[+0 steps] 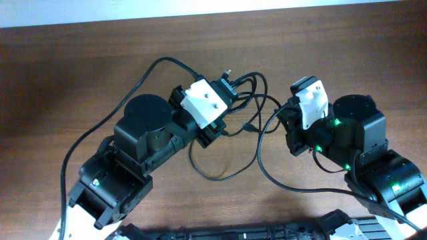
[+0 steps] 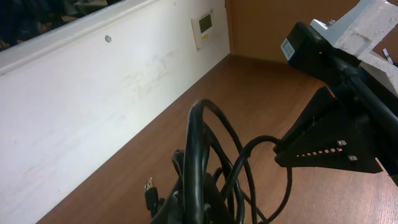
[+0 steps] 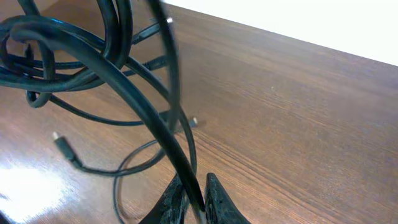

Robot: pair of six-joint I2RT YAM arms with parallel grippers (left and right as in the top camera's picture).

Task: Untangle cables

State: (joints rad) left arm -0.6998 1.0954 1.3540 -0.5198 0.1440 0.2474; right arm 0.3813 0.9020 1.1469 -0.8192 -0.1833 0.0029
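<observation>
Holding a black tangle of cables above the table at its middle, the left gripper is clamped tight on the bunch. The right gripper pinches one strand narrowly. Separating seems in hand; next, draw that strand clear without tightening knots.

Tangled black cables rise at bottom centre, small plug sticking out left. Right arm just beside them. White wall runs along the tabletop edge.
</observation>
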